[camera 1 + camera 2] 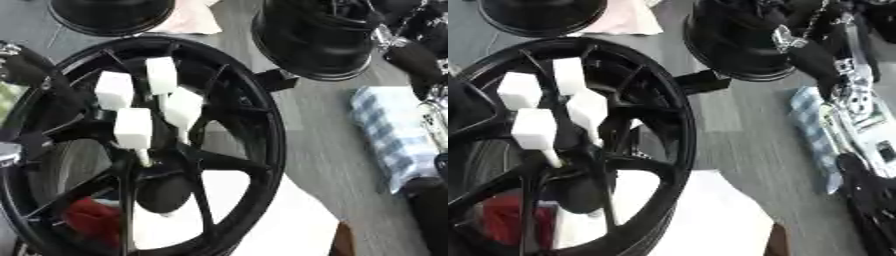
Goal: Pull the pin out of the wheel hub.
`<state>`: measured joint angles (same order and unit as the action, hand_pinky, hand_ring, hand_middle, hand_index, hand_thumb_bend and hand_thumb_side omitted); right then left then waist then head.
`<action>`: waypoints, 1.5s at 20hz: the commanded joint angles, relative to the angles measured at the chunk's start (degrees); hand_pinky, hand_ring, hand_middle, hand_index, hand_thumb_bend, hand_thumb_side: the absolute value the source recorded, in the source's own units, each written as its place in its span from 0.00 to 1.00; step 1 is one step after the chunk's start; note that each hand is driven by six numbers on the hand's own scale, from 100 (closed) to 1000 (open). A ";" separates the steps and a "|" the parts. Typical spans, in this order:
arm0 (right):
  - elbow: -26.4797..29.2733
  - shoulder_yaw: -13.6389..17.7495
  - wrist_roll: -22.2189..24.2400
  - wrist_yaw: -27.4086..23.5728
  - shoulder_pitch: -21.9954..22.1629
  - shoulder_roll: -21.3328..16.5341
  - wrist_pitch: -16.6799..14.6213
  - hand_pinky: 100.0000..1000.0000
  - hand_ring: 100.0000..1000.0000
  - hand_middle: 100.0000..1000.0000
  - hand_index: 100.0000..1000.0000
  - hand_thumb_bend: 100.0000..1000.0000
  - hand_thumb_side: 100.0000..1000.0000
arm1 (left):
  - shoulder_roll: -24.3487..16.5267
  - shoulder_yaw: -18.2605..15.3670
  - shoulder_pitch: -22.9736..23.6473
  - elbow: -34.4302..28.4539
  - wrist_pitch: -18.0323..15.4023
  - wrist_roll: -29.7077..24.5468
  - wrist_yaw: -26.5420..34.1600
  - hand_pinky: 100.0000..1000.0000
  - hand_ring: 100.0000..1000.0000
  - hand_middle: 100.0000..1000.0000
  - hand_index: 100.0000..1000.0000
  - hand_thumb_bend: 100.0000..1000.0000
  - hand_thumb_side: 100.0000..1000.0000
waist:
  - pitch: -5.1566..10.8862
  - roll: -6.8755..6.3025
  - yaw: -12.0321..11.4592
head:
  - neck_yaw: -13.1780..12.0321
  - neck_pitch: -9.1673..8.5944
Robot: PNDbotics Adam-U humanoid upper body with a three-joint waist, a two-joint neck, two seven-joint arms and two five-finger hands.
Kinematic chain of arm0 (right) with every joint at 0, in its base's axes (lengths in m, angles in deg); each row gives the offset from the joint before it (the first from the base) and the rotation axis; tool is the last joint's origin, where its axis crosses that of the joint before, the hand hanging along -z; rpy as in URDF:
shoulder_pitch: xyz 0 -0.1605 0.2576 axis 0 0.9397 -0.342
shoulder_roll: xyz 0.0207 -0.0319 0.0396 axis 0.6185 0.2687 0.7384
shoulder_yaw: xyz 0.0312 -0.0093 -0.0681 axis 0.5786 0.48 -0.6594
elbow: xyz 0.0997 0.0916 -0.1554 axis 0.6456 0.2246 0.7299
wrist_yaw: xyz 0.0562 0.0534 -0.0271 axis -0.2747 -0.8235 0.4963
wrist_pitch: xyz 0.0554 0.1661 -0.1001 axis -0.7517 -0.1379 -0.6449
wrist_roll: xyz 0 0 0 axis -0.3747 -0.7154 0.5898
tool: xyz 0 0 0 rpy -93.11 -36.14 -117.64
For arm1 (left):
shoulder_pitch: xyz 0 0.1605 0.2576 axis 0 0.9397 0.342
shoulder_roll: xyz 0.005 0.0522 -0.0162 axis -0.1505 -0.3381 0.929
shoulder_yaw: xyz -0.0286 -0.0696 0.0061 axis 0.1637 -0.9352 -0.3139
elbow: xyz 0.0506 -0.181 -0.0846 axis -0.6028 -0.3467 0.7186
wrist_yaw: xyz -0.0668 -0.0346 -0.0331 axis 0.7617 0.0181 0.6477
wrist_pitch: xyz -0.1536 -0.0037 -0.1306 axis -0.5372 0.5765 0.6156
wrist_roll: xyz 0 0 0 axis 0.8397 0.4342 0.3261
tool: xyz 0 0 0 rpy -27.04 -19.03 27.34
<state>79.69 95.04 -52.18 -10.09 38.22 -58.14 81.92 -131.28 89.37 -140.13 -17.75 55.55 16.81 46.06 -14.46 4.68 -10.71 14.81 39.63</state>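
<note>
A large black spoked wheel hub (262,115) lies flat and fills the left of both views. Several pins with white block heads stand close together in its centre, one of them at the front (133,127) and another behind it (161,75). My left arm (31,67) comes in dark from the upper left and runs down toward the centre beside the pins; its hand merges with the black spokes. My right arm (842,85), black with silver joints, hangs along the right edge, away from the hub, and its hand (875,205) is a dark shape high on the right.
Two more black wheels stand behind, one at the back left (109,15) and one at the back right (319,40). A blue-and-white checked cloth (394,130) lies to the right. A white sheet (271,220) lies under the hub. Something red (92,217) shows through the spokes.
</note>
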 commanded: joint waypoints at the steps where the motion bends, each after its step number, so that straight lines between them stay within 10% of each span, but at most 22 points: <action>1: 0.47 0.41 0.02 -0.45 -0.46 -1.03 -0.13 0.61 0.54 0.42 0.57 0.27 0.04 | -0.01 -1.62 -1.79 0.54 3.80 2.65 -1.52 0.86 0.77 0.71 0.88 0.18 0.65 | 1.23 -0.45 0.27 | -0.01 -0.68; 11: 0.58 0.29 0.13 -0.72 -1.34 -0.76 -0.22 0.61 0.54 0.42 0.57 0.27 0.04 | 2.59 -2.59 -2.89 4.75 7.78 3.73 -4.73 0.91 0.83 0.77 0.92 0.33 0.58 | 0.28 -1.01 2.21 | -0.52 -1.57; 12: 0.58 0.30 0.13 -0.74 -1.35 -0.76 -0.22 0.61 0.54 0.42 0.57 0.13 0.08 | 2.73 -2.67 -2.95 5.07 7.71 3.54 -4.84 0.91 0.83 0.77 0.92 0.33 0.58 | 0.25 -1.02 2.27 | -0.53 -1.59; 14: 0.54 0.35 0.07 -0.81 -1.44 -0.67 -0.23 0.61 0.54 0.42 0.57 0.26 0.04 | 3.09 -2.67 -2.92 5.90 7.71 2.66 -5.40 0.93 0.85 0.79 0.92 0.38 0.55 | -0.04 -1.02 2.71 | -0.78 -1.73; 30: 0.12 -0.04 0.45 -1.30 -2.50 -0.44 -0.22 0.61 0.54 0.42 0.56 0.25 0.05 | 4.42 -1.84 -3.47 10.76 2.10 -1.10 -7.93 0.94 0.87 0.80 0.91 0.44 0.54 | -0.98 -1.17 3.39 | -1.07 -1.83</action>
<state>79.34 94.71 -51.90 -11.14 36.29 -57.57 81.86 -126.24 87.88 -142.34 -6.90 57.99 15.69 38.45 -16.28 3.75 -7.41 13.98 38.11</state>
